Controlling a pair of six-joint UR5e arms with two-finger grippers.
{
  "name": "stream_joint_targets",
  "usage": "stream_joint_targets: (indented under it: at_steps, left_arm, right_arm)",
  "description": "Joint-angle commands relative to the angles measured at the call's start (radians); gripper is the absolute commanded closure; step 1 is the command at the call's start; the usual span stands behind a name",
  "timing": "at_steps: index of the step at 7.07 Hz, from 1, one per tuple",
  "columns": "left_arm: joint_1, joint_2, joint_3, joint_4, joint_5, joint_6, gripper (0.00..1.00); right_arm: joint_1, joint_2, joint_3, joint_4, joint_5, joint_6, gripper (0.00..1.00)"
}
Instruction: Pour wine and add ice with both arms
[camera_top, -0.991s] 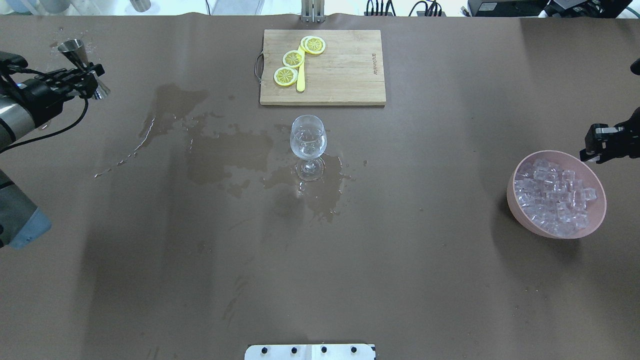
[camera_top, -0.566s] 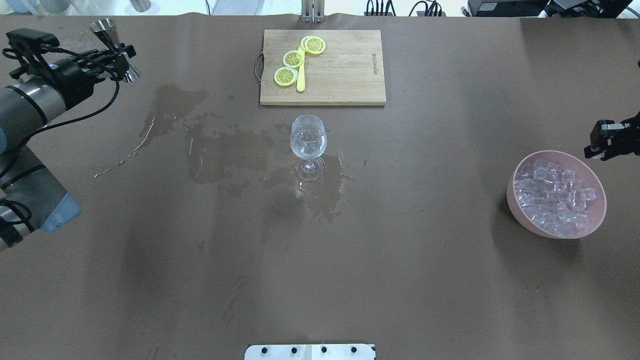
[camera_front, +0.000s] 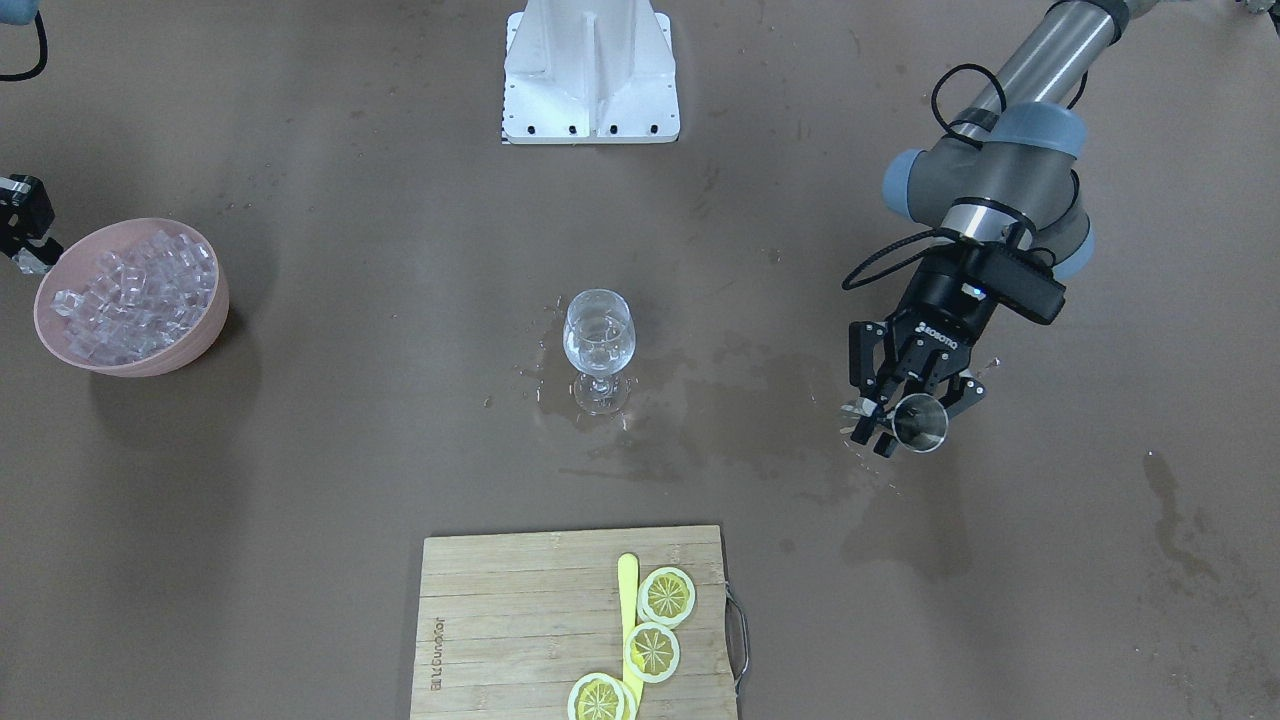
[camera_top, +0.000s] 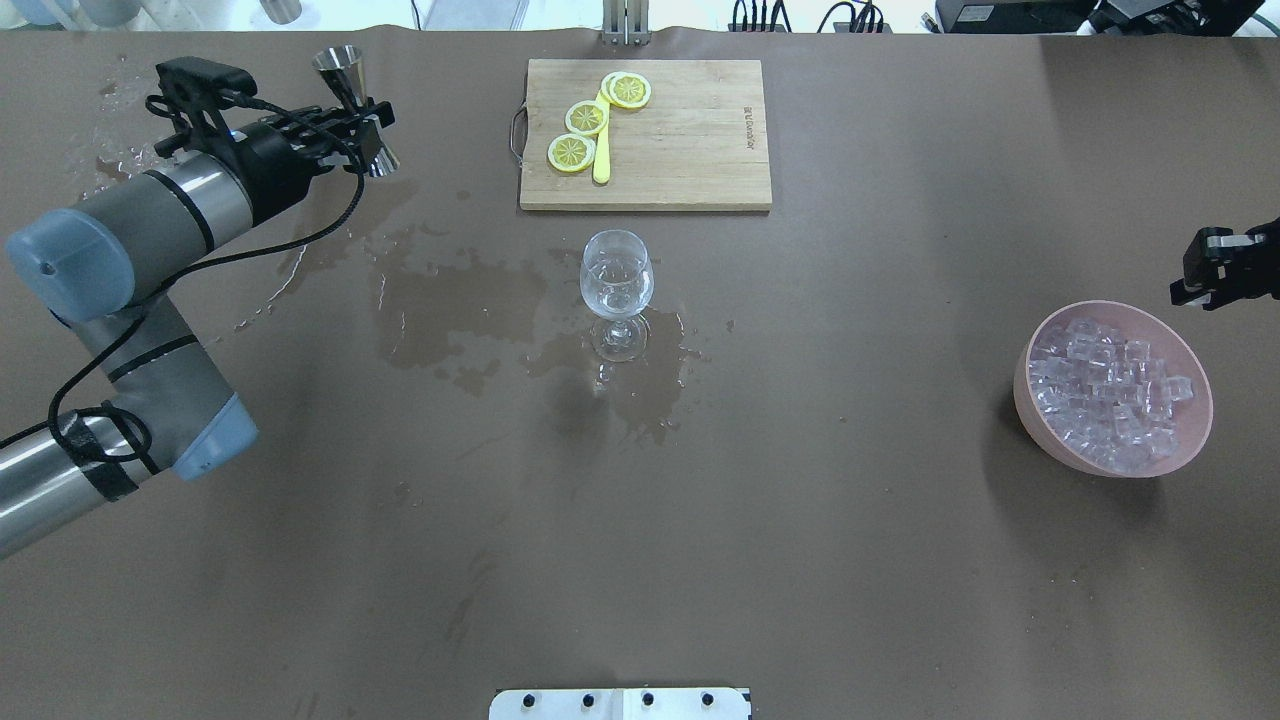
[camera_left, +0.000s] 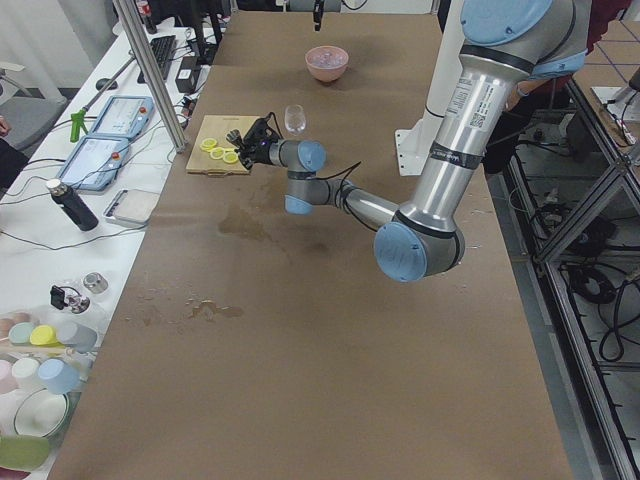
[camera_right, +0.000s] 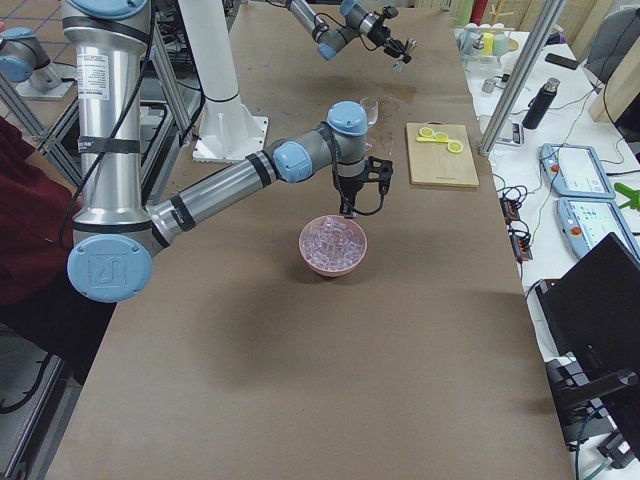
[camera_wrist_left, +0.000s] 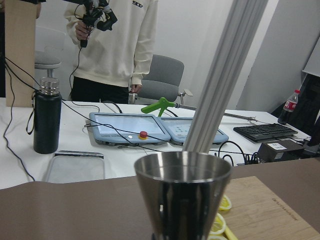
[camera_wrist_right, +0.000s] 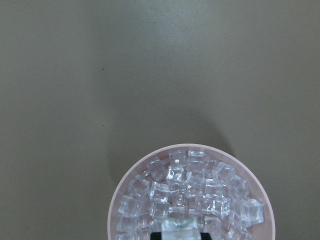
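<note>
My left gripper (camera_top: 362, 108) is shut on a steel jigger (camera_top: 352, 95) and holds it upright above the table, left of the cutting board. It also shows in the front view (camera_front: 918, 422) and stands large in the left wrist view (camera_wrist_left: 182, 192). The wine glass (camera_top: 617, 280) stands at mid-table with a little clear liquid in it. A pink bowl (camera_top: 1030, 400) full of small clear ice cubes (camera_top: 1110, 385) sits at the right. My right gripper (camera_top: 1195, 285) hangs above the bowl's far rim. In the right wrist view one ice cube (camera_wrist_right: 179, 229) sits between its fingers.
A wooden cutting board (camera_top: 690, 140) with lemon slices (camera_top: 585, 118) and a yellow knife (camera_top: 601, 150) lies behind the glass. Dark wet stains (camera_top: 450, 300) spread left of and around the glass. The white robot base (camera_front: 590, 70) is at the near edge.
My left arm has carried the jigger to the right, from the table's far left edge towards the cutting board. My right gripper has hardly moved.
</note>
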Motion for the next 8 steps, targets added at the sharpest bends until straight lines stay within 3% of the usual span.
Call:
stream_joint_targets:
  at_steps: [1, 5, 8]
  left_arm:
    - [0.054, -0.034, -0.022, 0.017, 0.026, 0.248, 1.0]
    - [0.161, -0.084, -0.092, 0.147, 0.148, 0.662, 1.0]
    - [0.194, -0.118, -0.091, 0.169, 0.164, 0.867, 1.0]
  right_arm:
    - [0.003, 0.036, -0.001, -0.011, 0.004, 0.0, 0.97]
    - [-0.009, 0.18, -0.006, -0.155, -0.011, 0.003, 0.97]
    - [-0.026, 0.257, -0.015, -0.21, -0.014, 0.018, 0.98]
